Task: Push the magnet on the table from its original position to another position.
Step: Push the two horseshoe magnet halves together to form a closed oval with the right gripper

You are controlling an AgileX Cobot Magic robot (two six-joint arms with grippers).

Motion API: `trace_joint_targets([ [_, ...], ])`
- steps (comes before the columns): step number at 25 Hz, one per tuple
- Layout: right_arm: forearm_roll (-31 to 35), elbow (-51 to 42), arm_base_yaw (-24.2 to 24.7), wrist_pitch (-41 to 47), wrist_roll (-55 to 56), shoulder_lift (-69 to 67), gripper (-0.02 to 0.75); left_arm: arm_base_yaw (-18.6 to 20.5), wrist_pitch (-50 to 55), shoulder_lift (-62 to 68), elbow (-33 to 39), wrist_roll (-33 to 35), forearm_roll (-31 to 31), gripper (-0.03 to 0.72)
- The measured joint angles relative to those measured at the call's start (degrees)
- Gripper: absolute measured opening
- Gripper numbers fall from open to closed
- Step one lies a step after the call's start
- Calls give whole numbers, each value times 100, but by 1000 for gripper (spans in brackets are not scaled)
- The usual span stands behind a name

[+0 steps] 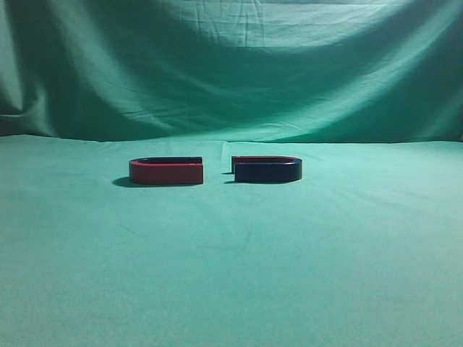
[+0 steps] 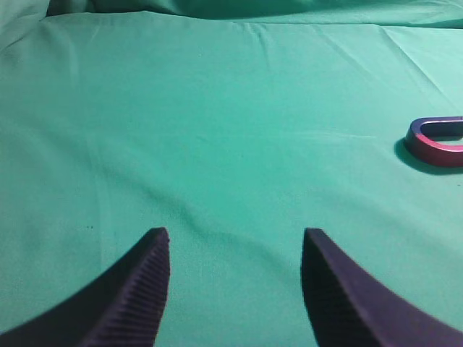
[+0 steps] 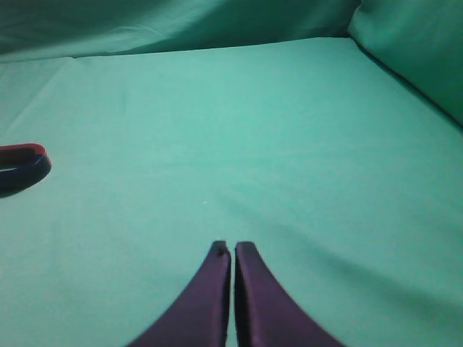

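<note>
Nearest, in the wrist views: left gripper (image 2: 235, 285), dark ribbed fingers spread wide apart with nothing between them, low over the cloth; right gripper (image 3: 233, 289), dark fingers pressed together with only a hairline slit, grasping nothing. Both stand well apart from the magnets. Beneath them, the table (image 1: 231, 275), a broad flat surface in wrinkled green cloth. Mid-table, right of centre: the flat U-shaped horseshoe magnet with navy-black near side and thin red top edge (image 1: 266, 169), lying flat, long axis left to right, curved end to the right, open end to the left. Just beside it, across a small gap, a same-sized U-shaped magnet with red near side (image 1: 166, 170), its open end facing right. Behind, a green backdrop drape (image 1: 231, 65).
</note>
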State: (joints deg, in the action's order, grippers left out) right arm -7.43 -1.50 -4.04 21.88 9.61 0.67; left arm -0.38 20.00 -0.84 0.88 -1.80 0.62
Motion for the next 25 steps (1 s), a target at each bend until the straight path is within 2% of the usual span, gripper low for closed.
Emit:
trace_joint_targets([
  [6,-63,-5,0,-137,3,0,0,0,0,0,0,0,0,372],
  [14,-63,-18,0,-3048,41,0,0,0,0,0,0,0,0,372],
  [17,241,-18,0,-3694,63,0,0,0,0,0,0,0,0,372],
  [20,446,216,0,-3305,88,-32,0,0,0,0,0,0,0,372],
  [25,522,1701,0,-1357,230,-1013,0,0,0,0,0,0,0,372],
])
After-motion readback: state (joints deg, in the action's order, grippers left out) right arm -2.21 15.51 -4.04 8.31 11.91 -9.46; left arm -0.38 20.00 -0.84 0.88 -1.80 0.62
